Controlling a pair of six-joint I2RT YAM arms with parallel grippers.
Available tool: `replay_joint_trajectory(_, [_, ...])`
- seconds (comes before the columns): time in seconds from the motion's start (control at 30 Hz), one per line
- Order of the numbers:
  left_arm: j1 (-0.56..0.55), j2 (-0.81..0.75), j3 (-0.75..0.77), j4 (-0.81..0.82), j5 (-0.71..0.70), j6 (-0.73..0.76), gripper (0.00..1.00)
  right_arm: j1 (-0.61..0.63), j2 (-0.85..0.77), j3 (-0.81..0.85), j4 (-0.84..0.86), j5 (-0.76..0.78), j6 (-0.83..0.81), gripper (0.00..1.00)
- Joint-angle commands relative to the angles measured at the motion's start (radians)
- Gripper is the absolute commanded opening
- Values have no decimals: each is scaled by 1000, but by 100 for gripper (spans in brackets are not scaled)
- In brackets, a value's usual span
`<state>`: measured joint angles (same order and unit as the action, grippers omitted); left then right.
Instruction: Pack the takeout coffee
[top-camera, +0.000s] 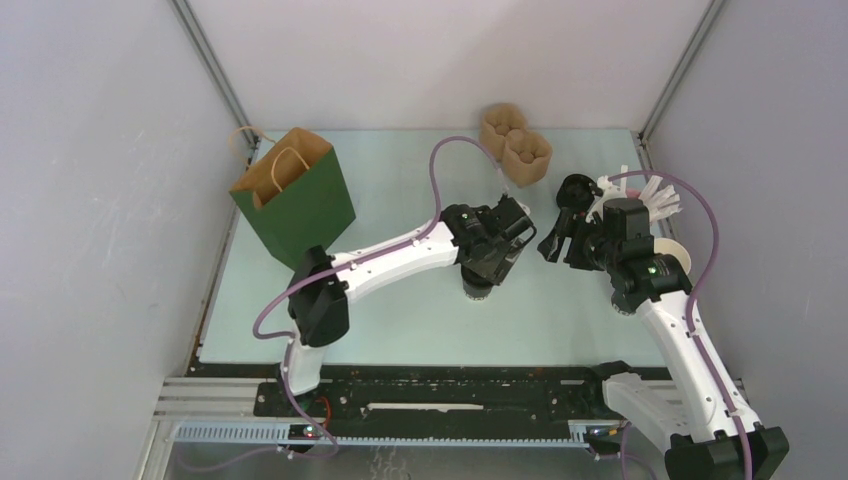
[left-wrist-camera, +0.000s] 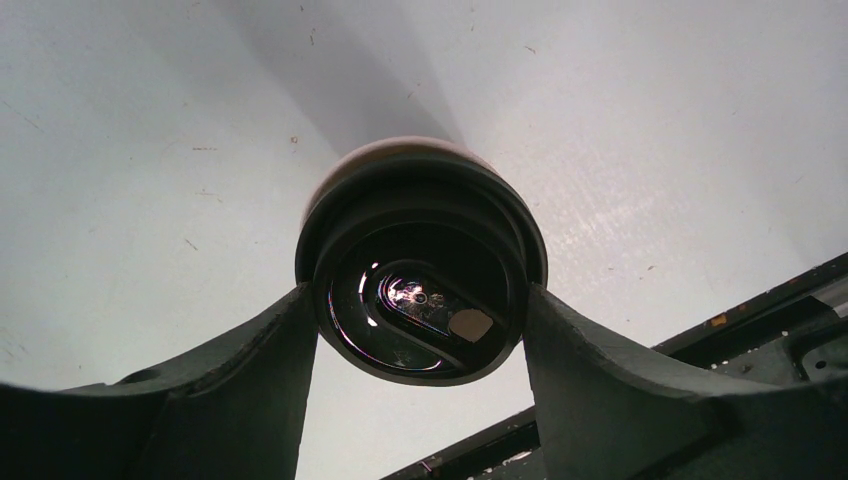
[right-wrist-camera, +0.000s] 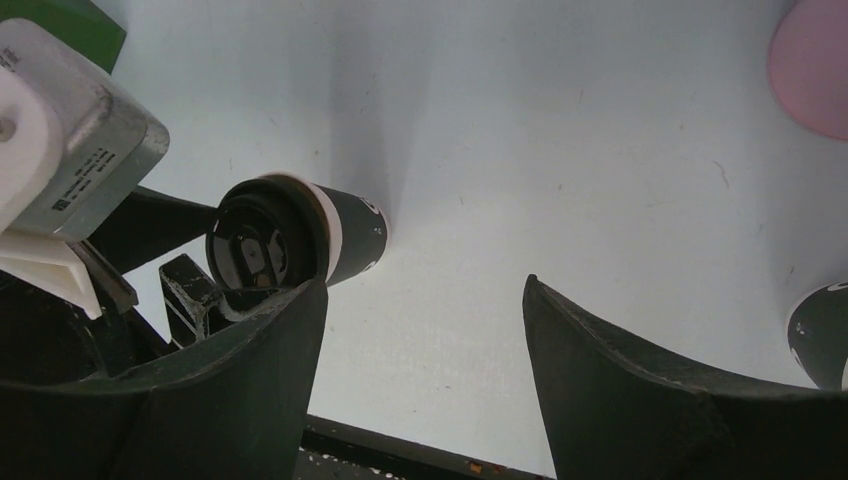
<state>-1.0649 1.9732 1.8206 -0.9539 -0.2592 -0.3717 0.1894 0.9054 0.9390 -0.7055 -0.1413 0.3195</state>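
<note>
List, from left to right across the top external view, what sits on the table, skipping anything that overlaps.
green paper bag → takeout coffee, held by the left gripper → right gripper, open → white straws

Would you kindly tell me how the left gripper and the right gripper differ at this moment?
The left gripper is shut on the takeout coffee, fingers against both sides of its black lid; the right gripper is open, with table and part of the cup showing in its gap. The left gripper points down over the cup; the right gripper hangs to the cup's right, apart from it. Both have dark two-finger ends.
</note>
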Motion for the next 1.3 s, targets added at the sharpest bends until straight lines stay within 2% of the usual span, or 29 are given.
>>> replay_joint_trajectory(0.0, [-4,9,74,-5,-22,30,73,-7,-18,-3,32,-12,-19,80])
replay_joint_trajectory(0.73, [20,58,66,-13,-1,41,75,-7,-13,-3,34,-30,-17,80])
replay_joint_trajectory(0.9, [22,35,32,0,2,31,85,-7,-3,-10,39,-45,-11,80])
replay_joint_trajectory(1.1, [23,-3,71,-12,4,42,99,-14,-1,-10,44,-52,-4,80])
replay_joint_trajectory(1.27, [26,-48,110,-21,11,43,100,-27,-2,-9,45,-63,1,81])
